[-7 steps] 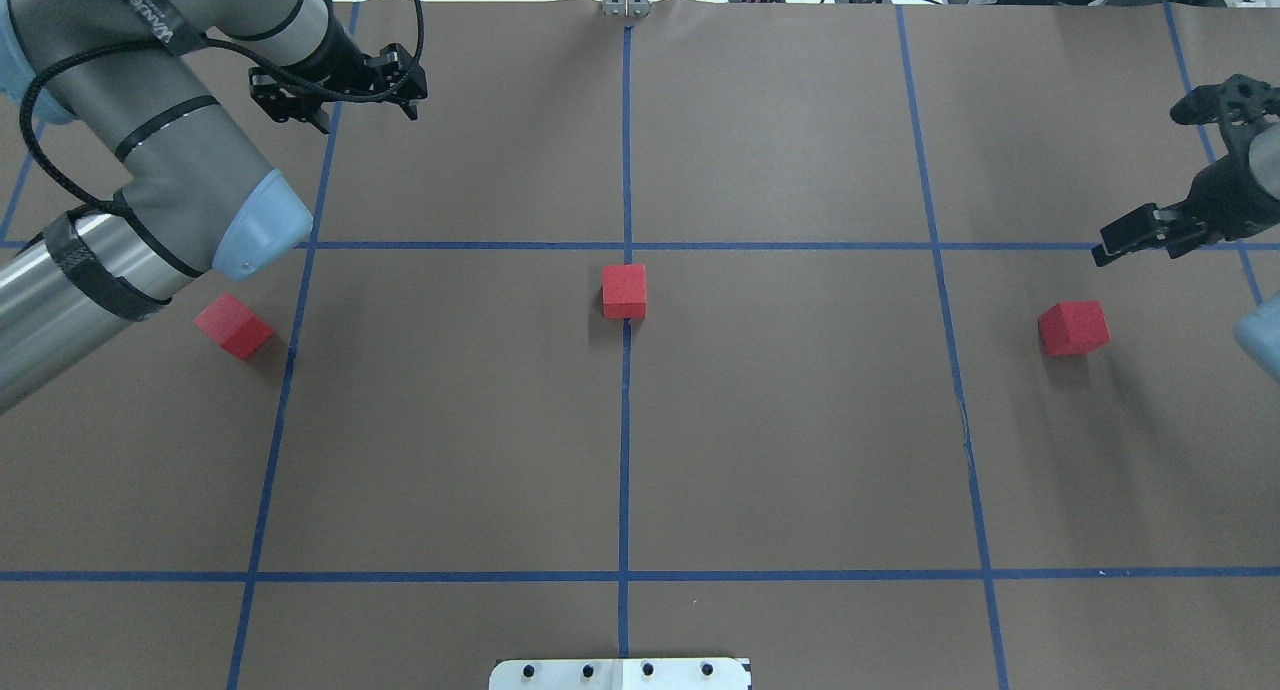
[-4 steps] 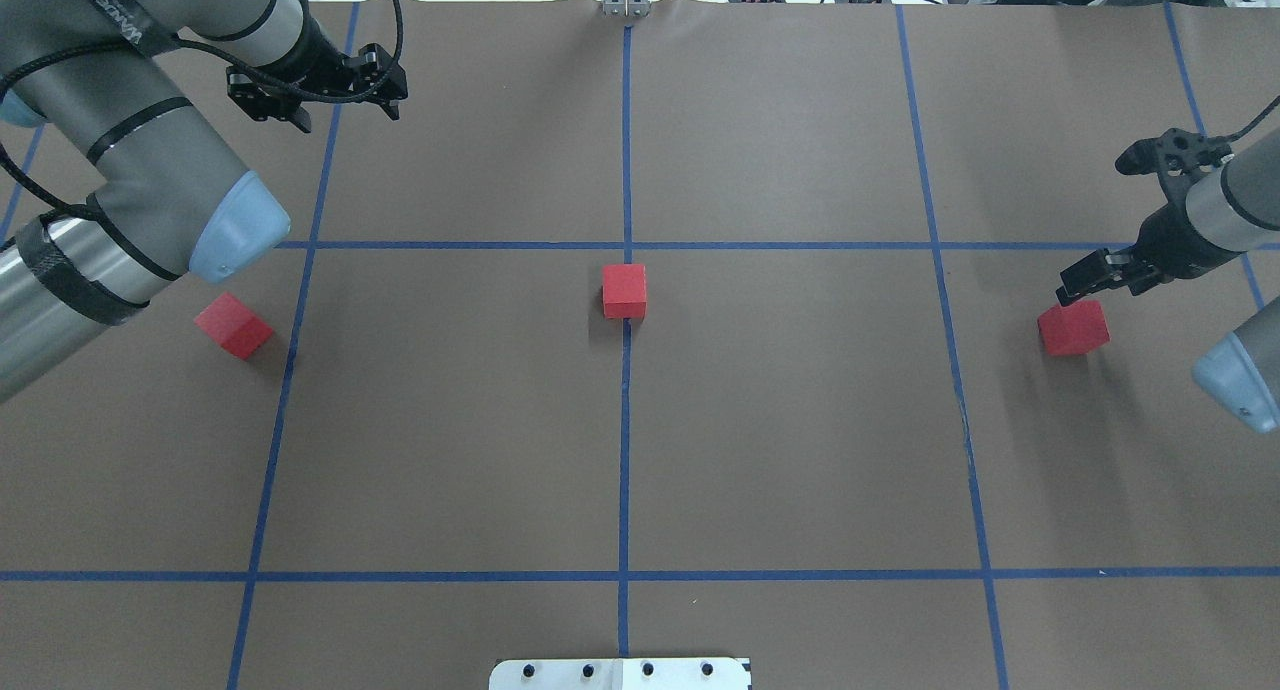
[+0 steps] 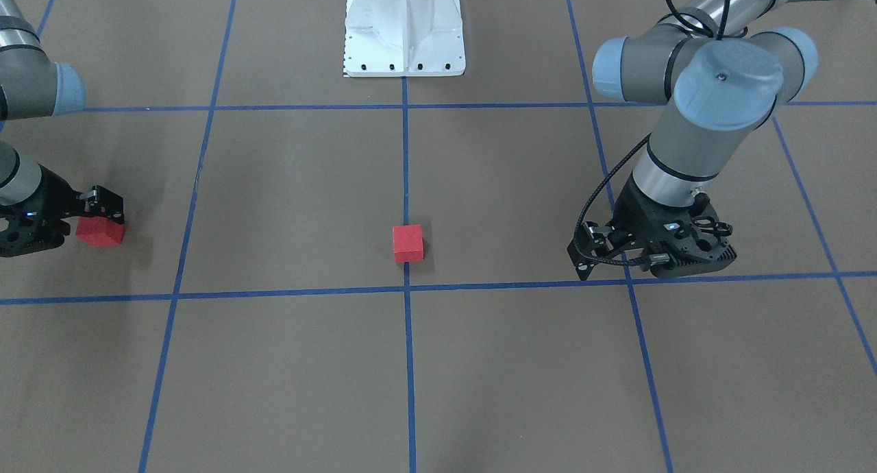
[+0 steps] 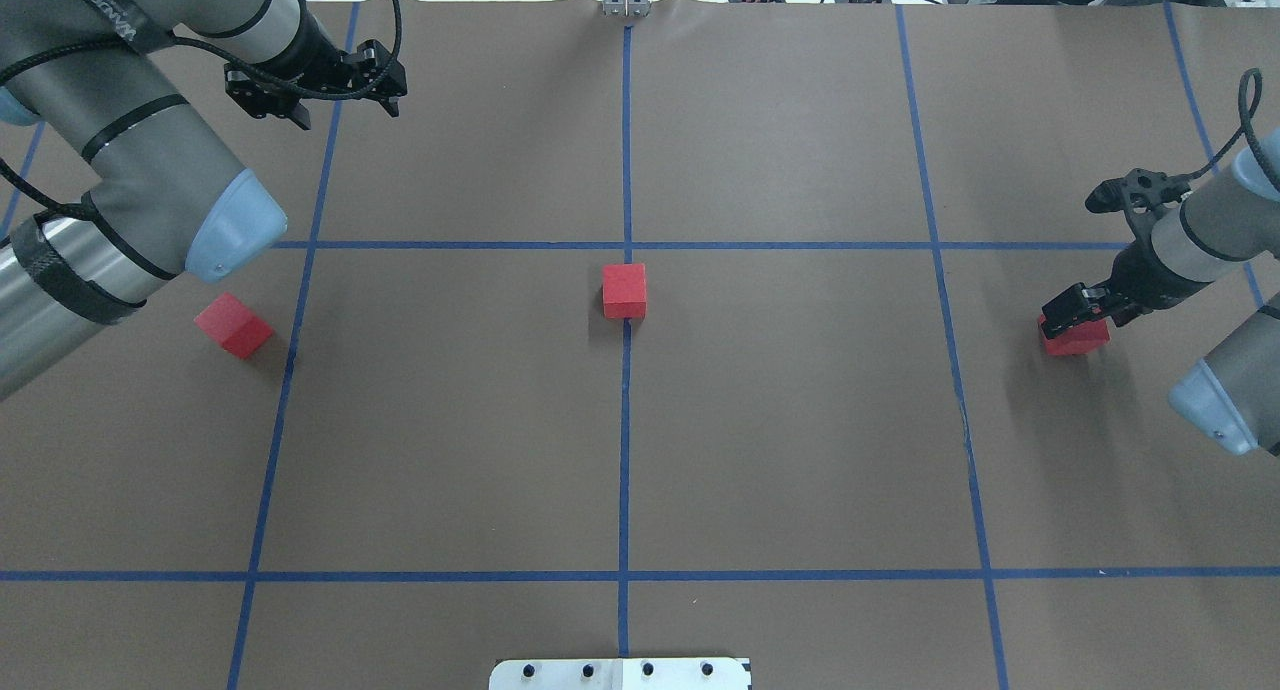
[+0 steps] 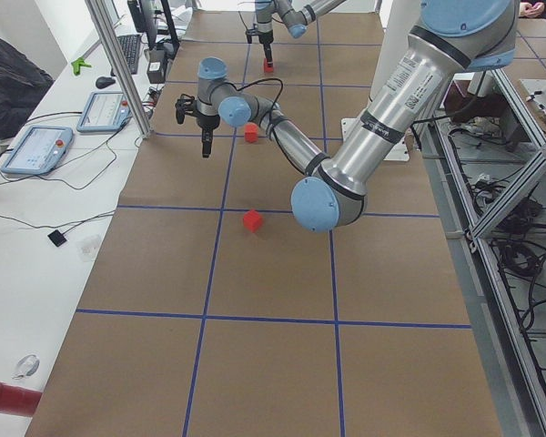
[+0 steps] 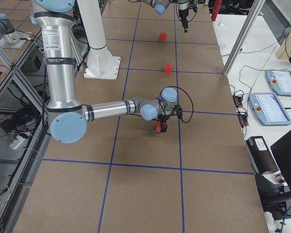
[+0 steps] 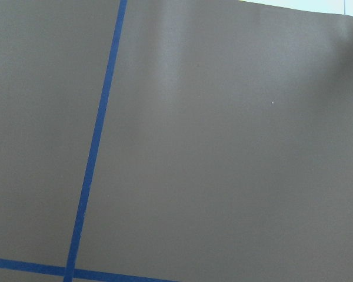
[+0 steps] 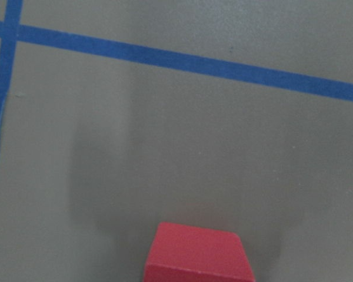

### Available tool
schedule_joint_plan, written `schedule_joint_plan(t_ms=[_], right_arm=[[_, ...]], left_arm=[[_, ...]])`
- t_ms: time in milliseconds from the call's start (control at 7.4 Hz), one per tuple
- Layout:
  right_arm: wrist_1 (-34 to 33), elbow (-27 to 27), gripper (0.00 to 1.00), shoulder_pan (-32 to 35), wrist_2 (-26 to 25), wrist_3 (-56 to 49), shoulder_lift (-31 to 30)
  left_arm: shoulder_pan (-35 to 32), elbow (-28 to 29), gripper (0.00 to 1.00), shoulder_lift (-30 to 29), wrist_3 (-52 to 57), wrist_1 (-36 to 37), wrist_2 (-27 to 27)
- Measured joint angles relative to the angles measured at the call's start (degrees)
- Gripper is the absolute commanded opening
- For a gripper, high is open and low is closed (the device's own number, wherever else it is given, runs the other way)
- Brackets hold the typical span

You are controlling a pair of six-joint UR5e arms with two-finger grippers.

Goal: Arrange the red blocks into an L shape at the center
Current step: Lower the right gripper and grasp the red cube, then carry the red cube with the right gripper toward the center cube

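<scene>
Lowered since a moment ago, the right gripper (image 4: 1072, 318) sets its fingers either side of the right-hand red block (image 4: 1080, 341), apparently spread, though the view is poor. The left gripper (image 4: 343, 112) hangs wide and empty over the blue tape (image 4: 322, 170). The middle red block (image 4: 624, 290) sits just beside the center (image 4: 627, 245); the third red block (image 4: 233, 325) lies well left.

Black keyboard (image 5: 126, 53); red cylinder (image 5: 2, 398)

The silver-grey, blue-capped left arm (image 4: 130, 160) and right arm (image 4: 1215, 225) end in a black left gripper (image 4: 345, 112) and right gripper (image 4: 1075, 320).
</scene>
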Motion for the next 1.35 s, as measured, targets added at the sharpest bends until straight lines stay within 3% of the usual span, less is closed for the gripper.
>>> schedule_joint_plan(t_ms=[270,676,947,1082,1352], right_arm=[[0.0,0.3,0.0,0.0,0.3,0.5,-0.1],[-0.1,0.8,0.0,0.0,0.4,2.8,0.2],[-2.2,4.2,0.0,0.0,0.7,3.4,1.7],[-6.6,5.8,0.0,-0.1,0.7,3.5,5.4],[-20.6,7.7,0.0,-1.8,0.6,4.0,18.3]], left_arm=[[0.0,-0.3,1.0,0.1,-0.1,0.0,-0.1],[-0.1,-1.2,1.0,0.2,-0.4,0.0,-0.2],[-0.9,-2.5,1.0,1.5,0.6,0.1,-1.7],[-2.0,-3.8,1.0,3.6,2.7,0.1,-3.2],[-6.1,-6.1,1.0,10.2,12.4,-0.1,-7.7]])
